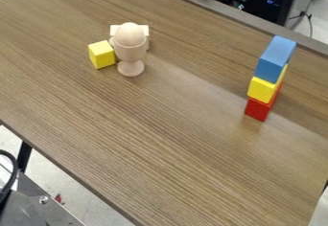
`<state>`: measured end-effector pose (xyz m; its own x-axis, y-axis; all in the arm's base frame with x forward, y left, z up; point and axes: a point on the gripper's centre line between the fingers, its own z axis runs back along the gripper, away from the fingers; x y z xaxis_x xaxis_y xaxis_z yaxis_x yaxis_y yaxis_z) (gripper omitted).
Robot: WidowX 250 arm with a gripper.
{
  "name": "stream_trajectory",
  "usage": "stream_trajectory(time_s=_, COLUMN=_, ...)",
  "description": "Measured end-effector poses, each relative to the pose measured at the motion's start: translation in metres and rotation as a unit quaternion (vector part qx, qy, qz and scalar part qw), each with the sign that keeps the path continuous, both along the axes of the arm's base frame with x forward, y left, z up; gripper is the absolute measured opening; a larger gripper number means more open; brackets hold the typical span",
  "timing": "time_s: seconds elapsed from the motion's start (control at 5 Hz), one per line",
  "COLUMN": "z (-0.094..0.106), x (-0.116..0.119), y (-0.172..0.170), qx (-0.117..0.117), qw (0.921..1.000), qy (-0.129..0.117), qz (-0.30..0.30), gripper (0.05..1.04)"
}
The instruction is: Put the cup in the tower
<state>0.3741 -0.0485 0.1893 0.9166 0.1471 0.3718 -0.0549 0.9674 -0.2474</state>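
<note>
Cup (131,53) stands upright, well apart from the block tower (263,90).

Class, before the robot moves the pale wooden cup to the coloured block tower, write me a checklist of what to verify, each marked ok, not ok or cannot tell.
1. Tower standing: ok; blue rectangular block on yellow block, on red block.
2. Pale wooden footed cup upright: ok; it stands on its round base.
3. Cup's bowl empty: not ok; a pale egg-shaped piece sits in it.
4. Cup free of the small yellow cube beside it: cannot tell; they are too close to judge contact.
5. Blocks aligned well enough to bear the cup: cannot tell from this one slanted view.
</note>
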Motion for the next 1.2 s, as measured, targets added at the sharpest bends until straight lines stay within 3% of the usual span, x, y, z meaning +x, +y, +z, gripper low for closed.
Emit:
stream_trajectory(time_s=0.2, z=-0.015, x=0.000, y=0.000, qx=0.002, qw=0.9998, qy=0.022, qz=0.000, gripper=0.999)
stream_trajectory(time_s=0.6, z=-0.036, x=0.013, y=0.047, qx=0.024, qw=0.9941, qy=0.046, qz=0.095, gripper=1.000)
stream_trajectory(time_s=0.8, z=-0.038, x=0.019, y=0.082, qx=0.079, qw=0.9854, qy=0.046, qz=0.143, gripper=0.999)
stream_trajectory(time_s=1.0, z=-0.041, x=0.013, y=0.112, qx=0.136, qw=0.9772, qy=0.051, qz=0.155, gripper=0.999)
stream_trajectory(time_s=1.2, z=-0.053, x=-0.010, y=0.130, qx=0.184, qw=0.9691, qy=0.077, qz=0.145, gripper=1.000)
